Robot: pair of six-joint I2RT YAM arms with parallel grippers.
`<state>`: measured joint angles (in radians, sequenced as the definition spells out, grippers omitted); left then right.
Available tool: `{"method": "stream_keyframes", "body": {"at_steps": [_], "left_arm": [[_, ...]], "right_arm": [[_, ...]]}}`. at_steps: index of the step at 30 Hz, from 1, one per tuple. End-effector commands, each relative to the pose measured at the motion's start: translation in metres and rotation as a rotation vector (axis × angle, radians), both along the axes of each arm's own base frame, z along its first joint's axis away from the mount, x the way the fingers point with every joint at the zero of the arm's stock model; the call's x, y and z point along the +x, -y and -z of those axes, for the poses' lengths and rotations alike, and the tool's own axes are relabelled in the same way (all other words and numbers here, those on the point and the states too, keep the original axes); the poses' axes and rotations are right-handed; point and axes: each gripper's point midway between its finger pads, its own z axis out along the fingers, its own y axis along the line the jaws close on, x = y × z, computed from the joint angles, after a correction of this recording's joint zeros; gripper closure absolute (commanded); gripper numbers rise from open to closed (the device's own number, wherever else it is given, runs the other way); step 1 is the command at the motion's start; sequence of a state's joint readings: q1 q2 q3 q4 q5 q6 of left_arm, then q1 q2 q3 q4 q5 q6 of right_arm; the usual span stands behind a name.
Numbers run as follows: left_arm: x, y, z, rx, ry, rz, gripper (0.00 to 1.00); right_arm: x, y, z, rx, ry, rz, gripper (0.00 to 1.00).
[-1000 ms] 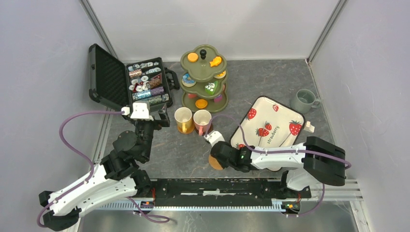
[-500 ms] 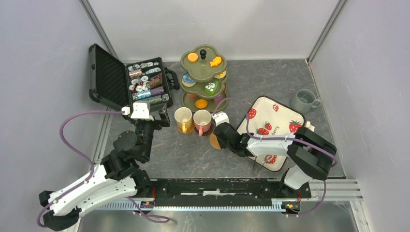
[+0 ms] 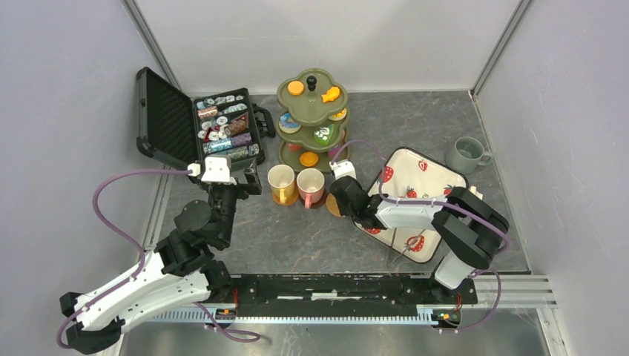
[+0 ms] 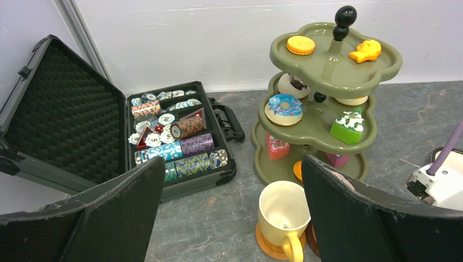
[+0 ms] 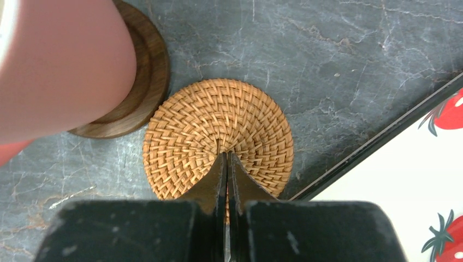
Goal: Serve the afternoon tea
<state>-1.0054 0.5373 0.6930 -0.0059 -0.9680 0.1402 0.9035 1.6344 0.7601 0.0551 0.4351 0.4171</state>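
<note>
My right gripper (image 3: 339,199) (image 5: 226,157) is shut, its tips resting on the middle of a woven brown coaster (image 3: 331,207) (image 5: 218,123) that lies flat on the table just right of the pink mug (image 3: 310,185) (image 5: 60,65). The pink mug stands on a wooden coaster (image 5: 152,71). The yellow mug (image 3: 282,182) (image 4: 284,210) stands on another coaster beside it. My left gripper (image 3: 247,182) (image 4: 233,164) is open and empty, left of the yellow mug. The olive three-tier stand (image 3: 285,93) (image 4: 333,60) with toy cakes is behind the mugs. The grey-green mug (image 3: 466,154) stands far right.
An open black case of poker chips (image 3: 222,130) (image 4: 71,120) sits at the back left. A white strawberry tray (image 3: 438,178) (image 5: 415,180) lies right of the woven coaster, under my right arm. Walls close off the back and sides.
My right gripper moved away from the near edge toward the mugs, and the woven coaster moved with it to beside the pink mug. The left arm has not moved.
</note>
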Motion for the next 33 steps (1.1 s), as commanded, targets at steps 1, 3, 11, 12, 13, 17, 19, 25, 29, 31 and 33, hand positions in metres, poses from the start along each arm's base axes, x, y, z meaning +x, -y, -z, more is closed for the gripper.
{"method": "stream_keyframes", "body": {"at_steps": [1,3,11,12,13,17,19,25,29,31,33], "left_arm": [[0.0,-0.001,-0.013,-0.044,0.022,-0.007,0.0],[0.001,-0.001,-0.013,-0.043,0.022,-0.007,0.0],[0.001,-0.002,-0.013,-0.039,0.021,-0.01,0.0],[0.001,-0.001,-0.013,-0.039,0.021,-0.009,0.0],[0.001,-0.001,-0.013,-0.041,0.021,-0.009,0.0],[0.001,0.0,-0.013,-0.04,0.021,-0.006,0.0],[0.001,-0.001,-0.013,-0.043,0.021,-0.007,0.0],[0.0,-0.001,-0.014,-0.048,0.023,-0.005,0.0],[-0.002,-0.002,-0.016,-0.06,0.027,0.003,0.0],[-0.003,-0.003,-0.017,-0.065,0.03,0.005,0.0],[-0.003,-0.004,-0.018,-0.073,0.033,0.006,0.0]], "right_arm": [[0.016,0.004,-0.001,-0.037,0.023,0.029,1.0],[0.021,0.005,-0.001,-0.047,0.029,0.04,1.0],[0.03,-0.005,-0.013,-0.024,0.037,0.013,1.0],[0.031,-0.005,-0.016,-0.022,0.043,0.012,1.0],[0.032,-0.006,-0.021,-0.017,0.052,0.012,1.0],[0.035,-0.01,-0.043,-0.009,0.065,0.005,0.9],[0.038,-0.012,-0.062,0.009,0.091,0.003,0.82],[0.056,0.02,-0.151,-0.092,0.294,0.053,0.57],[0.064,0.077,-0.19,-0.223,0.407,0.153,0.44],[0.07,0.112,-0.2,-0.232,0.421,0.237,0.39],[0.077,0.148,-0.207,-0.214,0.422,0.345,0.35]]}}
